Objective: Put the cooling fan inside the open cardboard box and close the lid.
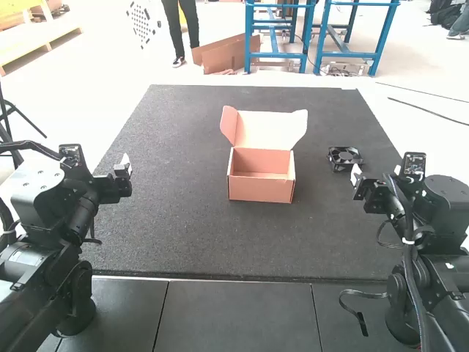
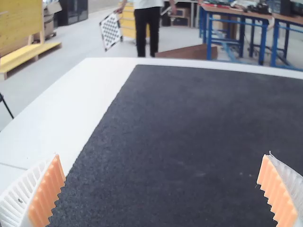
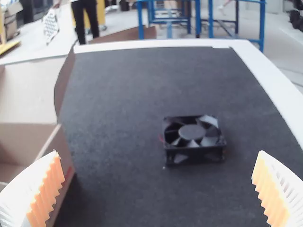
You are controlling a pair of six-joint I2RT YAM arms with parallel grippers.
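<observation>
Nothing of the task looks done yet. The cooling fan (image 1: 344, 156) lies flat on the black mat (image 1: 168, 220), a little to the right of the cardboard box (image 1: 261, 183) and clear of it. The box stands near the middle of the mat with its lid (image 1: 253, 126) tipped up and back, so the top is open. The right gripper (image 1: 357, 178) hangs near the fan on its near side, jaws spread wide with nothing between them (its wrist camera looks straight at the fan, with a corner of the box beside it). The left gripper (image 1: 123, 170) sits well apart from the box, by the mat's left edge, likewise wide open and empty. By my reckoning the whole job is left: grasp the fan, lower it into the box, then fold the lid down.
</observation>
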